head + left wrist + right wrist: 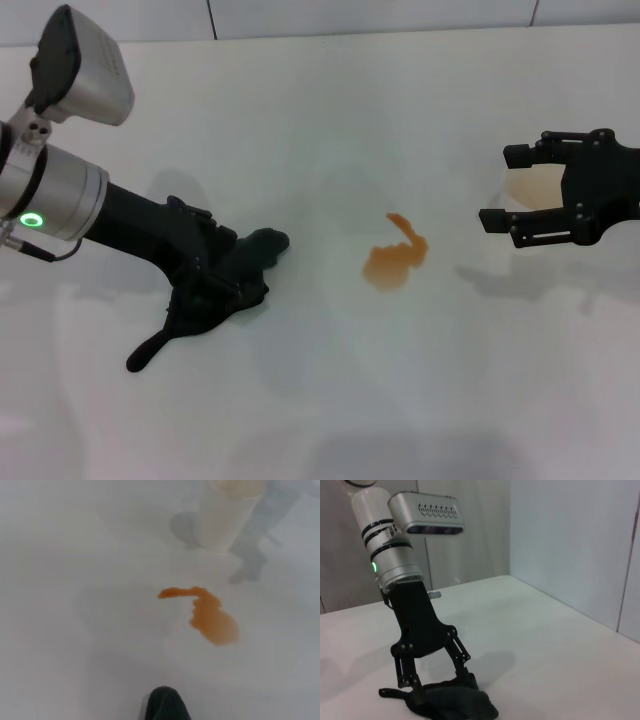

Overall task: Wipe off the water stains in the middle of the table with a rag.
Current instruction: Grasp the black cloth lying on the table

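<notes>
I see the bench (330, 400), white and glossy, filling the whole head view, and no brand, label or writing that I can read on anything. My left arm comes in from ten o'clock, its silver cuff showing a lit green ring, and slants down toward the middle. Its left pincer (215, 285) is down on the rag (235, 280), fingers pinching into the dark cloth; the right wrist view shows those fingers (407, 680) planted in the bunched fabric on the bench surface. The rag lies at about eight o'clock from the centre, with one narrow corner trailing off toward seven o'clock. My right arm reaches in from three o'clock; its right pincer (515, 190) hangs spread wide, clear of the bench. A white paper cup (525, 190) stands below those spread fingers, and they do not touch it. The water stains (395, 258), an orange-brown blotch with a thin tail, sit near the middle, between rag and cup, well apart from both
</notes>
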Available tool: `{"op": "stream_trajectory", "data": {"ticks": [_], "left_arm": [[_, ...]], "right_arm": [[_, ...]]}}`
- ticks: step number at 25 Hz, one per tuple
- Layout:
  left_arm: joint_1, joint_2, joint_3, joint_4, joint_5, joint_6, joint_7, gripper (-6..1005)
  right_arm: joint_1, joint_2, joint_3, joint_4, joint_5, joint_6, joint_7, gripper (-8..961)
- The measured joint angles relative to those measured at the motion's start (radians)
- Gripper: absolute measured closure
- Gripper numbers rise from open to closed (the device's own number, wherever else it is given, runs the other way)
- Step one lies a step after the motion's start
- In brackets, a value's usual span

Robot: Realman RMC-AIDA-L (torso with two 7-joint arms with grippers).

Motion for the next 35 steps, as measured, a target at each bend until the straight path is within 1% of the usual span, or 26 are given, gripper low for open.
{"op": "stream_trajectory", "data": {"ticks": [4,14,18,26,35], "left_arm": [[0.009,0.003,-0.001,0.001,0.004,0.003,-0.018,221],[0.029,0.018,-0.001,0.003,0.021,-0.026,-0.031,224],[0.028,0.014,0.000,0.002,0.050,-0.030,-0.031,225],[0.026,0.012,-0.002,0.001,0.052,-0.043,-0.033,228],[0.014,0.002,0.008,-0.021,0.055,-0.081,-0.026,231]], "right_arm": [[-0.001,0.000,0.000,0.009,0.001,0.000,-0.002,123],[-0.002,0.000,0.000,0.025,0.017,0.000,-0.009,123],[-0.002,0.000,0.000,0.031,0.025,0.000,-0.009,123],[-0.002,0.000,0.000,0.038,0.028,0.000,-0.011,124],[-0.001,0.000,0.000,0.038,0.036,-0.001,-0.012,124]]}}
